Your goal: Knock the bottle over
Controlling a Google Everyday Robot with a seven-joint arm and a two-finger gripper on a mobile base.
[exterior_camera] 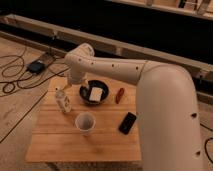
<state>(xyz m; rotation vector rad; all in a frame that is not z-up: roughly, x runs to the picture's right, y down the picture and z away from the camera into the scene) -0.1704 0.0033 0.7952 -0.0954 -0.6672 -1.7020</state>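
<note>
A dark bowl (94, 93) sits at the upper middle of the wooden table (65, 145) and holds one pale, blocky thing, a white chunk (95, 94) lying against its inner wall; what that chunk is cannot be told. Just below the bowl, toward the middle of the frame, one white paper cup (85, 123) stands upright with its mouth open, and nothing can be made out inside it. The bottle (63, 101) — one only, slim and whitish with faint dark marks on its side — stands at the left of the table, just beside the bowl's left rim and leaning a little; its marks cannot be read as writing. Counting the rest: one small reddish oblong thing (119, 95) lies to the right of the bowl, and one flat black phone (127, 122) lies at a slant directly right of the cup, both apart from the containers. The white arm (165, 100) fills the right of the frame and reaches across to the upper left, where it bends down over the table's back edge. The gripper (74, 88) is at the end of that bend, low between the bottle's top and the bowl, mostly hidden by the wrist — it is spread open. On the floor at the upper left, black cables (15, 65) run to a small dark box (36, 66).
</note>
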